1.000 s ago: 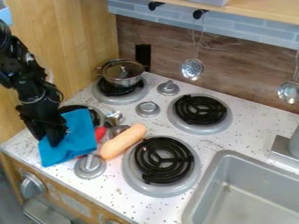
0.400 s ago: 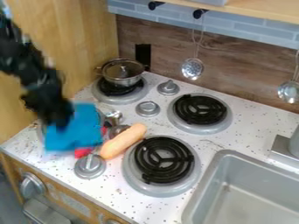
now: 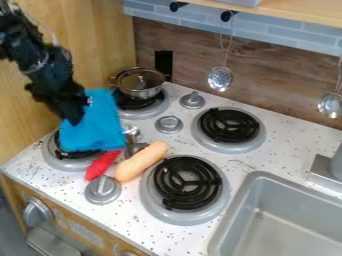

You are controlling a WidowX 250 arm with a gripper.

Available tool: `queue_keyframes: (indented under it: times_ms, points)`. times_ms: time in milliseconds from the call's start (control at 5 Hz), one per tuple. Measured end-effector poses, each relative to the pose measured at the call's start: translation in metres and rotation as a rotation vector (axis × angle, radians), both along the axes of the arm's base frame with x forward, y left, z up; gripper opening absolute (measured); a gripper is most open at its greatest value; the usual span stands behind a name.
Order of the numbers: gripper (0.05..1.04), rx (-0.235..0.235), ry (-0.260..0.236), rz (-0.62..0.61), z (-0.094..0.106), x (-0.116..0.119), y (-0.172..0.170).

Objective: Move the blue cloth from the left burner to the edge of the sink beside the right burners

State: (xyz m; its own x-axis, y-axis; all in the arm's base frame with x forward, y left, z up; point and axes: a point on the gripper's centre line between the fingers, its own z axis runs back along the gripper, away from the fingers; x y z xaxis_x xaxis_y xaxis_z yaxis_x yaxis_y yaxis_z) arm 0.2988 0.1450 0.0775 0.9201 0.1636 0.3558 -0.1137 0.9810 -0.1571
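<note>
I had my gripper (image 3: 75, 120) closed on a blue cloth (image 3: 100, 127), high on its left side in the camera view, and the cloth hung spread out above the left part of the stove top (image 3: 143, 231). Its lower edge overlapped the front left burner (image 3: 59, 162) in view; I could not tell whether it touched. Just below that edge lay a red thing (image 3: 100, 166), its upper end meeting the cloth in view. Beside it, an orange, sausage-shaped thing (image 3: 141, 161) lay at a slant, between the red thing and the front right burner (image 3: 186, 212). A metal knob (image 3: 103, 190) stood in front of them.

Behind the cloth, a small pot with a glass lid (image 3: 139, 91) sat on the back left burner (image 3: 145, 114). The back right burner (image 3: 230, 146) was to its right, and the sink (image 3: 248, 181) lay farther right. A slotted spoon (image 3: 220, 79) hung by the back wall (image 3: 190, 50).
</note>
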Motion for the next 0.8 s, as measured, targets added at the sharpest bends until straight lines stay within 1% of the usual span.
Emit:
queue_keyframes:
  times_ms: [200, 400, 600, 800]
  points:
    - [0.107, -0.048, -0.026, -0.074, 0.02, -0.018, -0.026]
    - [0.107, -0.079, -0.059, -0.167, 0.041, -0.037, -0.058]
    - [0.107, -0.088, -0.038, -0.275, 0.037, -0.051, -0.095]
    - [0.107, -0.078, -0.002, -0.354, 0.025, -0.064, -0.121]
